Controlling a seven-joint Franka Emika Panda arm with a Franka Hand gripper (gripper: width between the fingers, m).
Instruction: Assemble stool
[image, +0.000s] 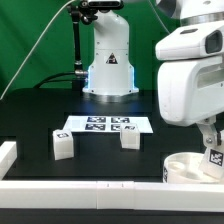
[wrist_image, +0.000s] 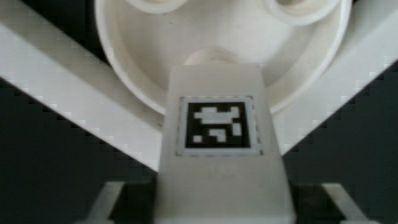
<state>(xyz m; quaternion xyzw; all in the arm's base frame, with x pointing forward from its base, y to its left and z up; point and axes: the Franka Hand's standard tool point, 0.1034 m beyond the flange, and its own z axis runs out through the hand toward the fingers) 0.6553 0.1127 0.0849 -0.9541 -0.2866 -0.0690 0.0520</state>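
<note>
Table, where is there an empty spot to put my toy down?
Bare black table lies between the side rail and the marker board, and between the leftmost leg and the middle leg. It is crowded on the exterior view's right, where the gripper holds a third leg at the seat.

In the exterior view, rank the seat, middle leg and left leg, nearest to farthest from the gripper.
1. The seat, right beneath the gripper.
2. The middle leg, beside the marker board.
3. The left leg, at the exterior view's left.
</note>
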